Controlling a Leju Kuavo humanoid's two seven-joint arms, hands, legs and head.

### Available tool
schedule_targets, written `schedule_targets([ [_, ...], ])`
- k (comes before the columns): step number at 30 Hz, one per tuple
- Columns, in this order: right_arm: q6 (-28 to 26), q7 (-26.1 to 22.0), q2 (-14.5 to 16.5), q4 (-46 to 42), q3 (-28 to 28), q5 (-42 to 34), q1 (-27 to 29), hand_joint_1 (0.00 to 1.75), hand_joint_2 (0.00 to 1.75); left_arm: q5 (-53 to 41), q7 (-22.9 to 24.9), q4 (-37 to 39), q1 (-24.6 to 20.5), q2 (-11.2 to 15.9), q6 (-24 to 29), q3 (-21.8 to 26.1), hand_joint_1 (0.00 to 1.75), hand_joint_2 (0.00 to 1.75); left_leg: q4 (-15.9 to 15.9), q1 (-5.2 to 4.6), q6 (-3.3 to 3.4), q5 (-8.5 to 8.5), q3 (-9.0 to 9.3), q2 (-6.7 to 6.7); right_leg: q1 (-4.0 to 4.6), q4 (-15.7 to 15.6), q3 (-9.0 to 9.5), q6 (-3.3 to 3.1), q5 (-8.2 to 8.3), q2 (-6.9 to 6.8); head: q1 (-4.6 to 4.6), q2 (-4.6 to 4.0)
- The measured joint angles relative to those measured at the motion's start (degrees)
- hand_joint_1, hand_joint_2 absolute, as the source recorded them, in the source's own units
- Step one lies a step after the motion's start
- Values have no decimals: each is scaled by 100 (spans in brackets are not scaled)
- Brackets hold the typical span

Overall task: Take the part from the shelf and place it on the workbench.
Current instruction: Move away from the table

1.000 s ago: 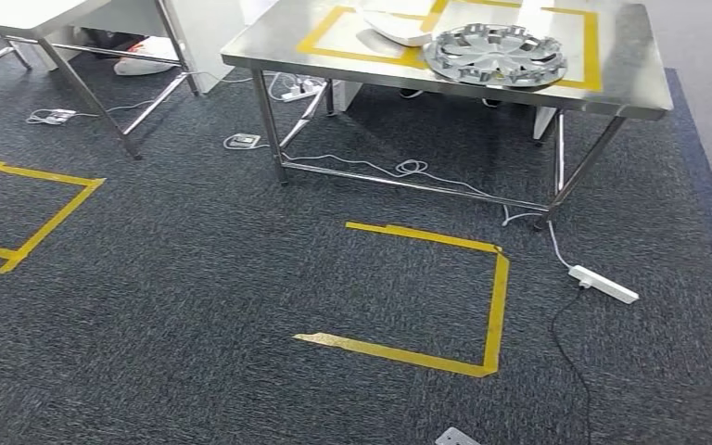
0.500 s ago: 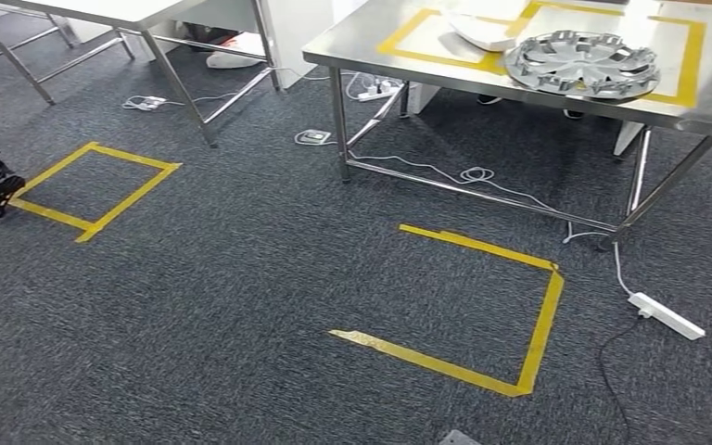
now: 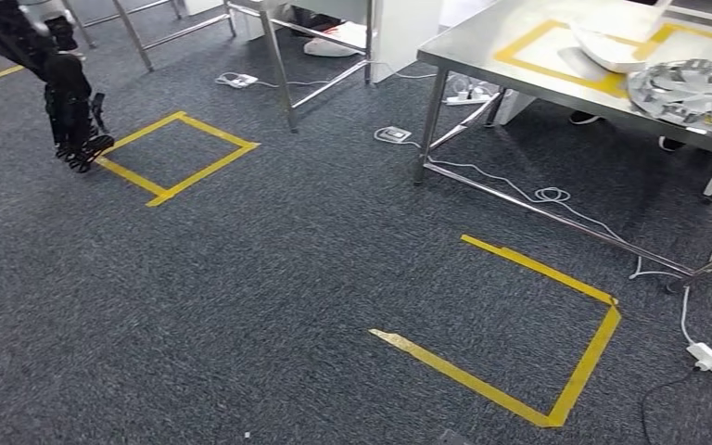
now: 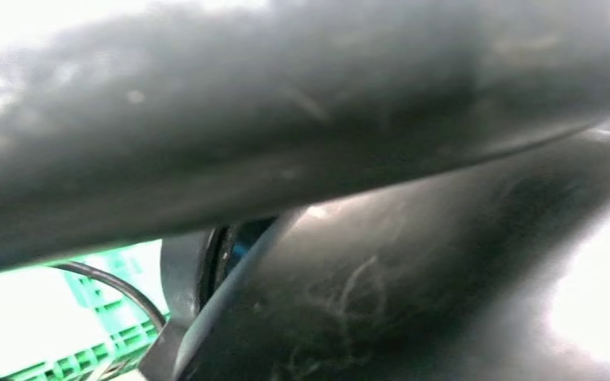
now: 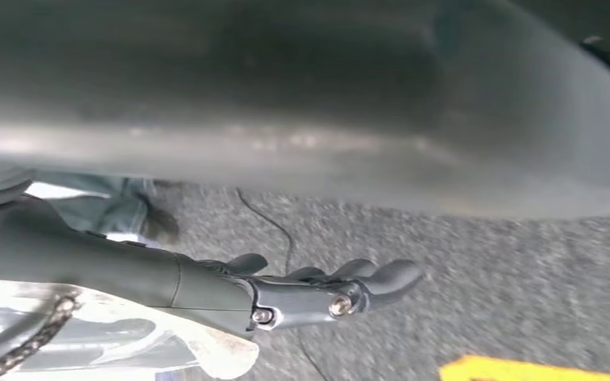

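Another robot's legs [image 3: 79, 139] (dark, jointed), yellow tape square [image 3: 178, 158]

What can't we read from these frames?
- Shelf and part to fetch: cannot be placed.
- Left hand, head view: out of sight, grasp unreadable; left wrist view blurred by dark bodywork.
- Right hand, right wrist view: fingers extended, blurry.
- Hubcap on workbench: cut off by the frame edge.

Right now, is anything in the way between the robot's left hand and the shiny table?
Another table's leg stands to the left of the workbench. A flat yellow tape square lies by another robot's feet; a floor box and white cables lie by the workbench's legs.
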Motion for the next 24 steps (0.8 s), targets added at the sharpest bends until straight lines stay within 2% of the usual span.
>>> schedule_targets([
  [1,1,-1,0,1,1,-2,12,0,0,-3,0,0,-6,-6,0,-2,0,0,0,-5,19,1,-6,-76,0,426,-213,-2,-184,111,5,0],
  [2,2,-5,0,1,2,-4,28,0,0,-5,0,0,-6,-11,-1,-4,0,0,1,-13,29,1,-9,-158,2,800,-414,-5,-306,151,5,0],
  [3,3,-10,0,2,3,-8,44,0,0,-8,0,0,-1,-13,-2,-6,0,0,2,-21,33,0,-6,-246,4,999,-542,-12,-312,164,3,0],
  [4,3,-16,0,2,4,-13,56,0,0,-14,0,0,5,-11,-4,-7,0,0,4,-28,35,0,1,-337,6,976,-571,-22,-201,172,3,0],
  [5,3,-23,0,2,4,-19,62,0,0,-22,0,0,9,-10,-6,-8,0,0,8,-32,34,-1,11,-427,5,724,-490,-37,11,200,2,0],
  [6,2,-27,0,2,4,-26,62,0,0,-34,0,0,10,-11,-8,-11,0,0,14,-34,31,-2,22,-513,4,313,-329,-59,266,281,3,0],
  [7,0,-30,0,3,4,-33,61,0,0,-46,-1,0,6,-17,-8,-14,0,0,24,-43,19,-5,24,-587,-3,-79,-166,-80,441,415,2,0],
  [8,-3,-31,0,4,4,-41,60,0,0,-59,-1,0,-1,-22,-8,-17,0,0,38,-43,-1,-6,12,-659,-10,-388,-20,-97,544,534,-1,0],
  [9,-9,-30,0,4,4,-46,57,0,0,-72,-2,0,-5,-26,-9,-20,0,0,46,-37,-31,0,-9,-725,-11,-561,66,-110,571,619,-3,0],
  [10,-13,-27,0,5,4,-49,55,0,0,-83,-2,0,-4,-29,-11,-22,0,0,47,-27,-69,13,-33,-788,-7,-604,100,-120,547,638,-7,0],
  [11,-17,-25,3,6,5,-50,53,0,0,-93,-3,0,0,-27,-13,-23,0,0,45,-16,-106,29,-55,-853,-8,-633,127,-138,555,583,-6,0],
  [12,-20,-22,5,6,5,-50,49,0,0,-102,-3,0,8,-26,-15,-24,0,0,56,-14,-140,26,-69,-830,-12,-653,139,-163,571,517,-6,0],
  [13,-24,-20,8,7,6,-51,50,0,0,-106,-4,0,11,-24,-16,-25,0,0,125,-22,-171,-22,-101,-719,-21,-679,157,-196,584,445,-21,0],
  [14,-28,-20,11,7,7,-52,54,0,0,-109,-4,0,8,-21,-17,-26,0,0,313,-29,-204,-139,-185,-557,-31,-704,176,-228,592,362,-37,0],
  [15,-32,-19,11,7,7,-53,59,0,0,-111,-4,0,2,-20,-17,-28,0,0,622,-25,-234,-312,-322,-366,-31,-715,191,-251,589,274,-54,0],
  [16,-34,-19,11,7,7,-54,68,0,0,-111,-4,0,-4,-20,-17,-29,0,0,1015,-14,-268,-504,-506,-238,-27,-716,201,-269,578,185,-69,0],
  [17,-33,-18,11,7,7,-54,79,0,0,-111,-7,0,-9,-19,-17,-30,0,0,1406,6,-298,-662,-688,-183,-24,-715,208,-276,565,88,-71,0],
  [18,-33,-17,11,7,7,-54,88,0,0,-110,-9,0,-12,-17,-17,-31,0,0,1654,26,-323,-725,-801,-160,-23,-713,218,-276,553,-4,-71,0],
  [19,-33,-17,11,7,7,-54,91,0,0,-110,-11,0,-13,-15,-17,-31,0,0,1692,47,-343,-674,-810,-141,-24,-712,231,-269,540,-90,-72,0],
  [20,-33,-17,11,7,8,-54,89,0,0,-111,-13,0,-14,-11,-17,-32,0,0,1506,65,-355,-523,-708,-111,-26,-711,250,-258,524,-168,-73,0],
  [21,-33,-17,11,7,8,-54,83,0,0,-114,-13,0,-12,-9,-18,-33,0,0,1143,77,-358,-312,-516,-39,-28,-710,277,-241,506,-235,-73,0],
  [22,-33,-17,11,7,9,-54,78,0,0,-119,-13,0,-12,-7,-19,-35,0,0,746,68,-356,-152,-304,93,-20,-708,298,-215,482,-295,-74,0],
  [24,-33,-17,11,7,11,-53,71,0,0,-127,-13,0,-21,-9,-20,-45,0,0,195,32,-292,-32,-36,298,11,-698,312,-139,423,-409,-72,0],
])
